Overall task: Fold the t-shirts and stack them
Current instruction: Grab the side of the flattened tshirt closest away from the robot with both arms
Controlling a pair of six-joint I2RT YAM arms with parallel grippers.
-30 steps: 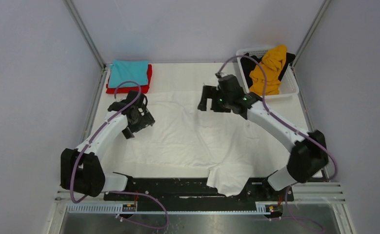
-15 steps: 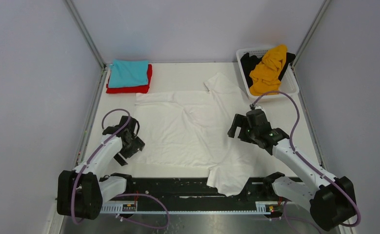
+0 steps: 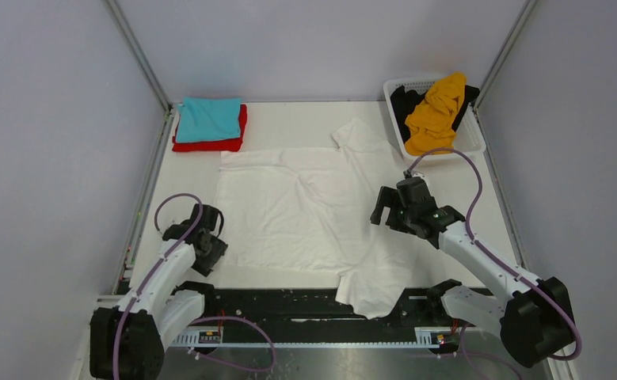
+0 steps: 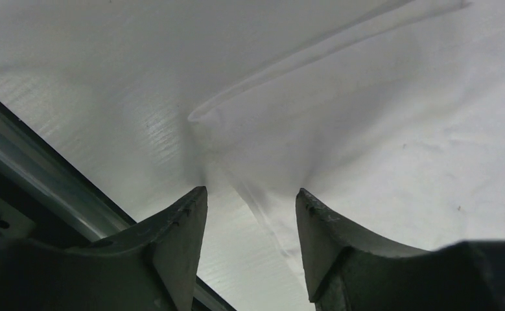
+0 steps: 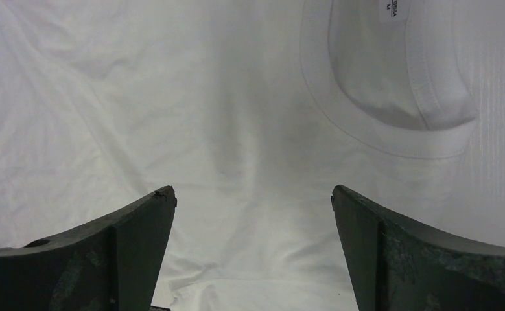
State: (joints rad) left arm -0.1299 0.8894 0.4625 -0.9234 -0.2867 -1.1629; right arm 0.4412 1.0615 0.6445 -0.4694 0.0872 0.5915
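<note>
White t-shirt (image 3: 289, 214) is the one being worked on. It's spread sideways across the middle of the table (image 3: 305, 115), with one sleeve (image 3: 359, 134) poking out toward 1 o'clock and the other hanging off the near edge at 6.

The teal shirt (image 3: 208, 119) is folded on top of the red shirt (image 3: 210, 145) at 11 o'clock. The orange-yellow shirt (image 3: 436, 111) and black shirt (image 3: 405, 103) sit bunched in the basket (image 3: 467, 146) at 1 o'clock.

So I'd say this is the start of folding the third shirt: laid out, nothing folded over yet.

The left gripper (image 4: 249, 194) is down at the 8 o'clock hem corner. Its jaws are partly apart, with a ridge of cloth right ahead of them but nothing pinched. The right gripper (image 5: 253, 194) hovers at 3 o'clock with jaws spread wide and empty, and the collar (image 5: 392, 123) is just past them.

Next move, I think, is for both to drop and pinch the near edge, then carry it toward 12 together. The dangling sleeve probably needs tucking in first or the fold will come out lumpy.
</note>
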